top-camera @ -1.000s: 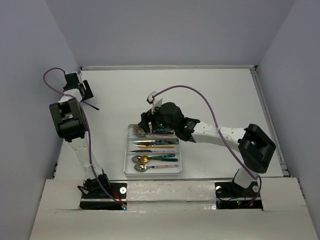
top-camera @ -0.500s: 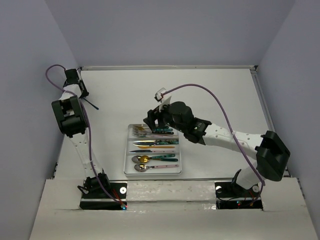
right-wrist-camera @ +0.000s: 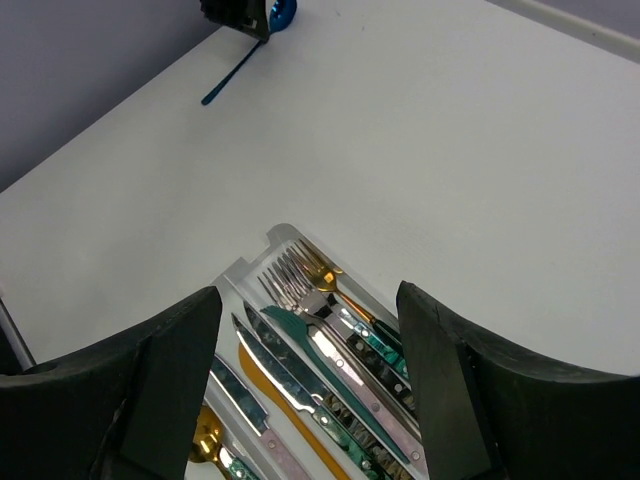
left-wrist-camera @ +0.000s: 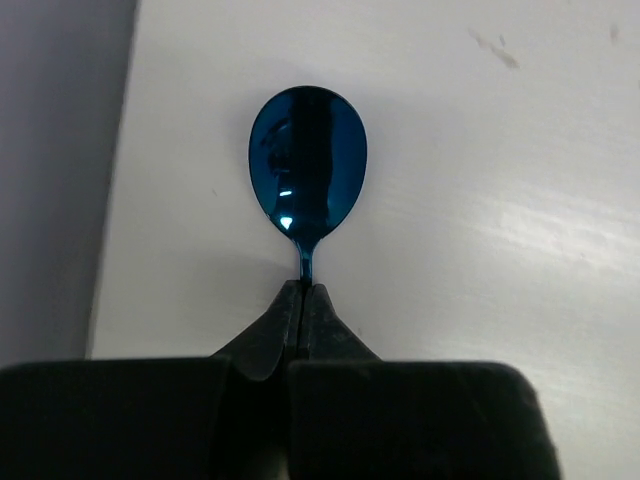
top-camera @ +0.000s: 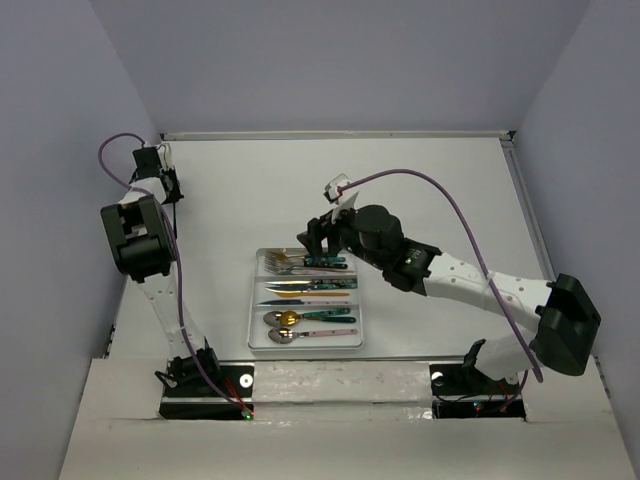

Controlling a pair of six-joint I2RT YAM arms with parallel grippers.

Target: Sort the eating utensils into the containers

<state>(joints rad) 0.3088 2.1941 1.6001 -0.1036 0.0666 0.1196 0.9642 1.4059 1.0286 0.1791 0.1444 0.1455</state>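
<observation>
As the left hand (left-wrist-camera: 303, 295) stands: clenched on the thin neck of the blue spoon (left-wrist-camera: 308, 165), fingers pressed together with only the stem between them
Where the spoon is: at the far left corner of the desk (top-camera: 430, 180), close to the wall (left-wrist-camera: 55, 170), well apart from the white tray (top-camera: 252, 325)
Step in hand: pick-up of what seems the one loose utensil; whether it is off the desk I cannot tell
Right hand (right-wrist-camera: 310, 300): released, grasping nothing, hanging over the far end of the tray
Tray: forks (top-camera: 298, 264) in the far compartment, knives (top-camera: 305, 286) in the middle, spoons (top-camera: 300, 326) in the near one
Next move calls for: a lift, a carry across to the near compartment, and a turn to lay the spoon lengthwise; a pinch on so narrow a neck may let it swing, and the right arm over the tray wants room
Left wrist view alone: the pinch itself and the bowl up close
Right wrist view alone: the fork tines up close
Top view alone: both arms and the whole gap from corner to tray
</observation>
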